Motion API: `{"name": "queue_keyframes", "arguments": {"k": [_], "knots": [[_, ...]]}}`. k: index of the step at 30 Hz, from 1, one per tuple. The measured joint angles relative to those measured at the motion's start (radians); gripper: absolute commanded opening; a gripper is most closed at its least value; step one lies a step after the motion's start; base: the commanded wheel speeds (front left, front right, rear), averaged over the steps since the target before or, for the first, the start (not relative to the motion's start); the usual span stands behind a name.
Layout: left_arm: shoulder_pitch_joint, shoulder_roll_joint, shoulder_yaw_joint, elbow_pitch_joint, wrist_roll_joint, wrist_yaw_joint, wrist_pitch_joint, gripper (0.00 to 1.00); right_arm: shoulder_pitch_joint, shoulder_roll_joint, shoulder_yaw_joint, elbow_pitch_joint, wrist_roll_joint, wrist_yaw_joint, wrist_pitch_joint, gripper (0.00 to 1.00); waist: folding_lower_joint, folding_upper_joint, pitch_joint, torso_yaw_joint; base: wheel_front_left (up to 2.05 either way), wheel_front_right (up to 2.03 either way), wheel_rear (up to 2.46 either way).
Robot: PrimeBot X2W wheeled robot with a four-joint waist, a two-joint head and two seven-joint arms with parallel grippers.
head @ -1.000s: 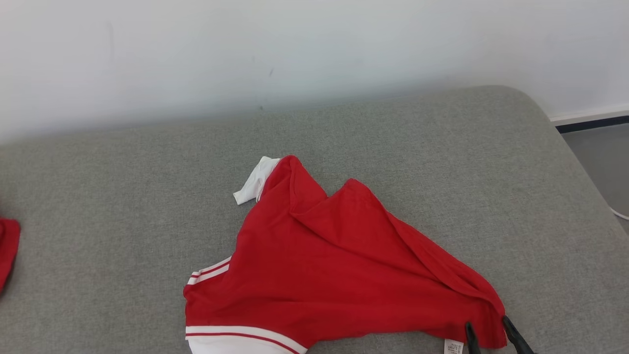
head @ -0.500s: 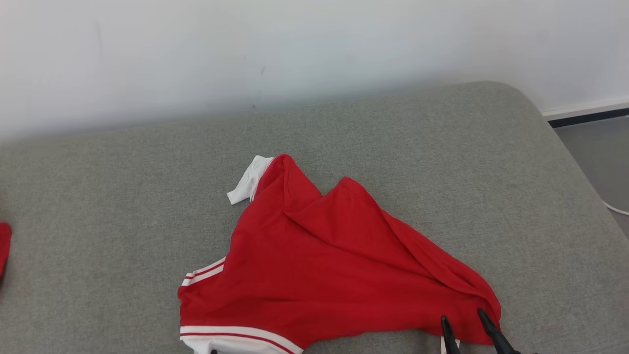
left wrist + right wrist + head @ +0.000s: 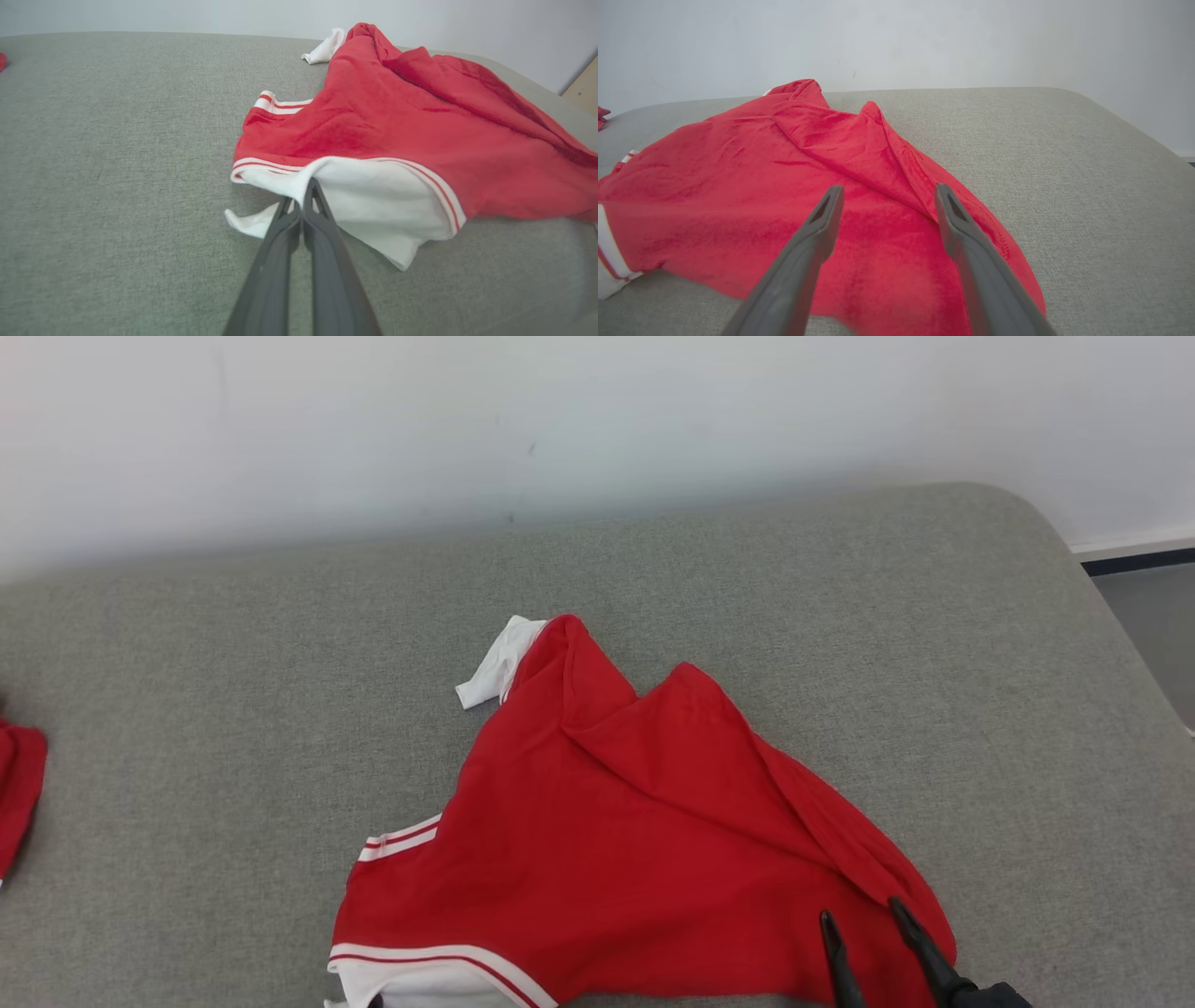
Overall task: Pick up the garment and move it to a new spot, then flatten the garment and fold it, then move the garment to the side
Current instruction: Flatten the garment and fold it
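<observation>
Surface: a grey upholstered cushion (image 3: 233, 709) with a rounded far right corner, set against a white wall (image 3: 597, 420).
Red shirt: the red shirt (image 3: 635, 821) lies crumpled on the cushion's near half, right of centre. It is spread roughly as a triangle, narrowing towards the far side, with a raised fold running from its far peak down to its near right corner.
White parts: a white sleeve (image 3: 373, 205) edged in red and white stripes lies at the near left corner. A second striped band (image 3: 401, 835) shows just beyond it, and a small white flap (image 3: 495, 663) sticks out at the far tip.
Left gripper: in its wrist view the left gripper (image 3: 301, 196) has its fingers pressed together, the tips nipping the near edge of the white sleeve, low on the cushion.
Right gripper: the right gripper (image 3: 862, 910) has its fingers spread wide with nothing between them, poised over the shirt's near right corner; whether the tips touch the cloth I cannot tell.
Other cloth: another red cloth (image 3: 19, 784) lies at the cushion's far left edge, well apart from the shirt.
Floor: a grey floor (image 3: 1148, 625) and a dark skirting strip (image 3: 1139, 560) show past the cushion's right side.
</observation>
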Motion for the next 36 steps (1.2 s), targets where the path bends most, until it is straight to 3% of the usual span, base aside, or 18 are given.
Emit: {"name": "queue_keyframes", "arguments": {"k": [9,12,36], "knots": [[0.104,0.013,-0.096,-0.068,-0.015,0.0,0.0,0.0,0.002,0.001,-0.021,0.007,0.006,0.0,0.0,1.0,0.0,0.0,-0.009,0.0,0.0,0.0,0.0],[0.099,0.023,-0.144,-0.025,-0.028,0.0,0.0,0.0,0.002,0.001,-0.014,0.017,0.008,0.0,0.0,1.0,0.0,0.0,-0.015,0.011,0.0,0.0,0.0],[-0.33,0.098,-0.154,0.342,-0.105,0.0,0.0,0.0,-0.023,0.001,0.028,0.057,0.001,0.0,0.0,1.0,0.0,0.0,-0.038,-0.063,0.0,0.0,0.0]]}}
